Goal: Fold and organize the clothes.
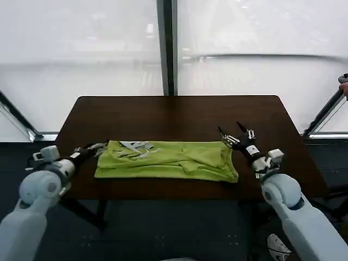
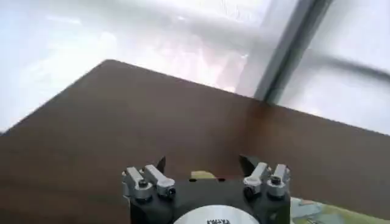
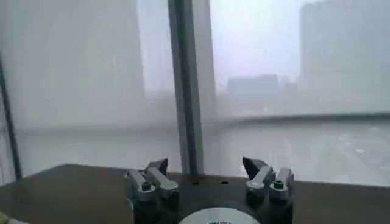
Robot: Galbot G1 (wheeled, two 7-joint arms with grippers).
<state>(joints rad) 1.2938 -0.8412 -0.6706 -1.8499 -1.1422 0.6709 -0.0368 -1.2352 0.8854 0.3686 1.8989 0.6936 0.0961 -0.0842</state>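
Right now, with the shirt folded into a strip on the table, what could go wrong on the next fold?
1. The T-shirt lies close to the table near edge, so a pull could drag it off.
2. The open right pincer is raised beside the shirt's end; it might catch only the top layer there.
3. The open left pincer could bunch the other end.

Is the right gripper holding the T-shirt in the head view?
No. The right gripper is open and raised just past the T-shirt's right end, with nothing between its fingers.
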